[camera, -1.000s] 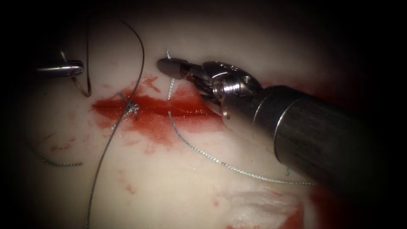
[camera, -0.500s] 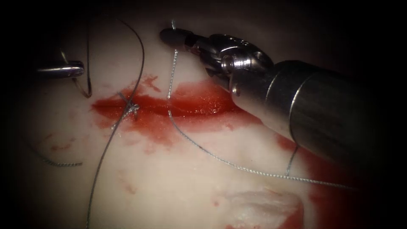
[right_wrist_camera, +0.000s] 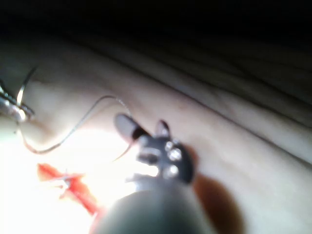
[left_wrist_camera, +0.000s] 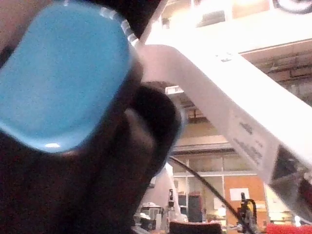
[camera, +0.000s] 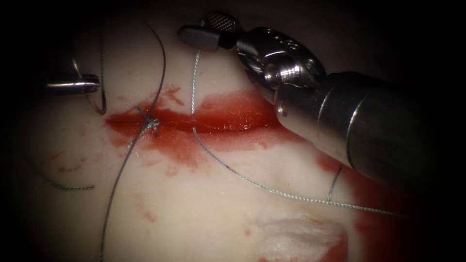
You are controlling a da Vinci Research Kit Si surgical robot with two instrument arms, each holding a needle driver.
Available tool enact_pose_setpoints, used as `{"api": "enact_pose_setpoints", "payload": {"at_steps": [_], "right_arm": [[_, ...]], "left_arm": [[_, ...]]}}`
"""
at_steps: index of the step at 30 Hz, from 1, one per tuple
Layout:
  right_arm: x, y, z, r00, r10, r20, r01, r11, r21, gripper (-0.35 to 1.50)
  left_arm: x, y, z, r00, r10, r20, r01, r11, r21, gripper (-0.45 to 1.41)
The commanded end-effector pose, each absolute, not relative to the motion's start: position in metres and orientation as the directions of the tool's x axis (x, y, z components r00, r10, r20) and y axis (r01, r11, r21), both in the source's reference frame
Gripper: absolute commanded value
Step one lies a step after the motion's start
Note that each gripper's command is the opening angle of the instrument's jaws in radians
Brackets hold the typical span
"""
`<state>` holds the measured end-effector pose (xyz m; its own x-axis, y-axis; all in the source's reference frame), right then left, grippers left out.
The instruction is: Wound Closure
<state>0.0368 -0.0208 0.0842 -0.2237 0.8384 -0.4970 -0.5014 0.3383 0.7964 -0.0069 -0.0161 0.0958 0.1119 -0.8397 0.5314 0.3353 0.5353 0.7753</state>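
One knot [camera: 151, 125] was tied at the cut's [camera: 218, 123] left end, and the thread [camera: 194, 97] crossing beside it was seen untied. Left of the cut, the needle [camera: 99, 106] was gripped about mid-curve by the closed left end effector [camera: 90, 86], apparently clear of the tissue [camera: 194, 208]. The right end effector [camera: 194, 26] was seen open and empty.

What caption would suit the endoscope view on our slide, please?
Right end effector, open, by thread above the cut; left end effector holds the needle, clear of the tissue.

The left pincer [camera: 92, 83] fades into shadow, and the thread [camera: 252, 182] runs beneath the right tool's shaft [camera: 383, 131].
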Motion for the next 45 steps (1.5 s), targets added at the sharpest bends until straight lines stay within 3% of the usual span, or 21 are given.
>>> {"api": "enact_pose_setpoints", "payload": {"at_steps": [1, 3, 5, 9, 15, 23, 30, 45], "right_arm": [[0.0366, -0.0195, 0.0831, -0.289, 0.884, -0.367, -0.448, 0.213, 0.868, 1.08], [0.0354, -0.0207, 0.082, -0.394, 0.917, -0.063, -0.325, -0.075, 0.943, 1.08], [0.0351, -0.0212, 0.0815, -0.398, 0.917, -0.026, -0.31, -0.107, 0.945, 1.08], [0.0349, -0.023, 0.0798, -0.364, 0.916, 0.171, -0.252, -0.273, 0.928, 1.04], [0.0368, -0.0245, 0.0788, -0.256, 0.897, 0.36, -0.184, -0.411, 0.893, 1.09], [0.0408, -0.0259, 0.0804, -0.236, 0.921, 0.309, -0.203, -0.357, 0.912, 1.08], [0.0413, -0.0263, 0.0822, -0.214, 0.958, 0.189, -0.234, -0.238, 0.943, 1.06], [0.0417, -0.0263, 0.082, -0.219, 0.959, 0.182, -0.237, -0.233, 0.943, 0.98]], "left_arm": [[-0.0081, -0.0153, 0.0958, 0.188, -0.724, 0.664, 0.287, 0.687, 0.668, -0.45], [-0.0103, -0.0169, 0.0961, 0.295, -0.513, 0.806, 0.2, 0.858, 0.473, -0.45], [-0.0109, -0.0172, 0.096, 0.31, -0.481, 0.82, 0.183, 0.877, 0.445, -0.45], [-0.0136, -0.0188, 0.0949, 0.389, -0.235, 0.891, 0.057, 0.971, 0.232, -0.45], [-0.0152, -0.0196, 0.0934, 0.393, -0.126, 0.911, 0.005, 0.991, 0.135, -0.45], [-0.0161, -0.0199, 0.0916, 0.394, -0.182, 0.901, 0.036, 0.982, 0.183, -0.45], [-0.0168, -0.0199, 0.0901, 0.338, -0.254, 0.906, 0.045, 0.966, 0.254, -0.45], [-0.0176, -0.0204, 0.0899, 0.322, -0.258, 0.911, -0.007, 0.961, 0.275, -0.45]]}}
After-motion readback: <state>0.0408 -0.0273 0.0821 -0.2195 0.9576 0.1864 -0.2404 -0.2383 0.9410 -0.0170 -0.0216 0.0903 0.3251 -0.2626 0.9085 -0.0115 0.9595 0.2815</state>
